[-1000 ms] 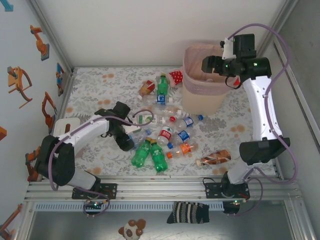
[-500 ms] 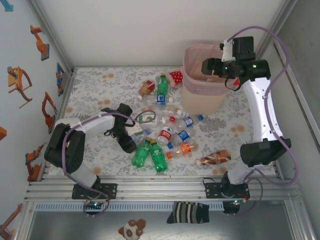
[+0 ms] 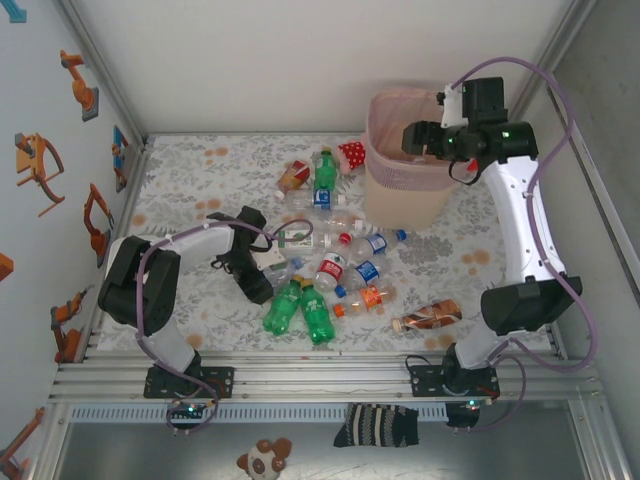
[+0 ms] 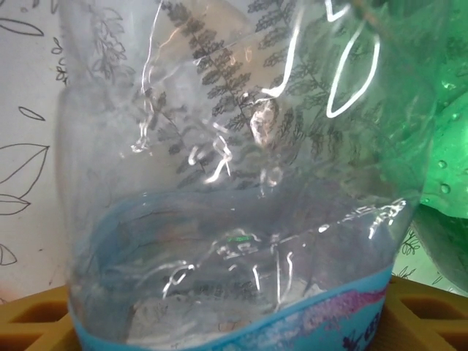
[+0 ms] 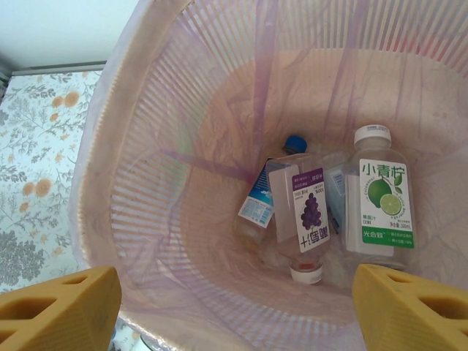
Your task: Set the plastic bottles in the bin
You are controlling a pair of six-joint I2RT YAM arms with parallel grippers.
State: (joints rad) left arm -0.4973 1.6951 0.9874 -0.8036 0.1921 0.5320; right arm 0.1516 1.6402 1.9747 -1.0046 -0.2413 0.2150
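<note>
Looking down from above, the plastic bottles (image 3: 330, 270) lie strewn across the middle of the tabletop (image 3: 190, 180). The left hand (image 3: 255, 285) is lowered at their near-left edge and is clearly the nearer one, while the right hand (image 3: 418, 135) hovers over the bin (image 3: 385, 175) at the far right. At the left wrist, a clear blue-banded bottle (image 4: 234, 183) sits between the yellow fingers (image 4: 36, 322), its long axis seemingly running away from the wrist, and I cannot tell whether they clamp it; at the right wrist, the fingers stand apart and empty above bottles already in the bin.
</note>
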